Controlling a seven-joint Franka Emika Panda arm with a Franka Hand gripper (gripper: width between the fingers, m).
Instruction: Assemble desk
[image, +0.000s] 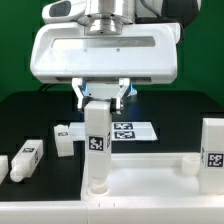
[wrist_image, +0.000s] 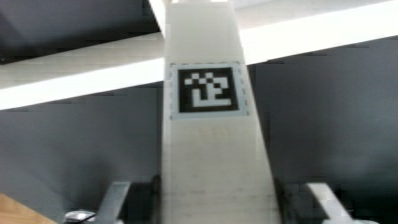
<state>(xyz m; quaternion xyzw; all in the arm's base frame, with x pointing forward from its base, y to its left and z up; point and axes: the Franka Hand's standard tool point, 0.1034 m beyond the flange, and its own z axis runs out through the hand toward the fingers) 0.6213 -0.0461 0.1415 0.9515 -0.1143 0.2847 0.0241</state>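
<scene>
So nearest in, the desk's tabletop (image: 150, 192) lay flat on the black table (image: 45, 185), below the gripper (image: 100, 97). A leg (image: 96, 140) stood upright on its corner right under the gripper, with the gripper closed on the leg's top end. A second leg (image: 213, 150) stood on the panel too, well off to the exterior view's right of the gripper. Loose legs (image: 27, 155) lay on the table toward the exterior view's left, lower than the gripper. The marker board (image: 135, 130) sat just behind the held leg.
</scene>
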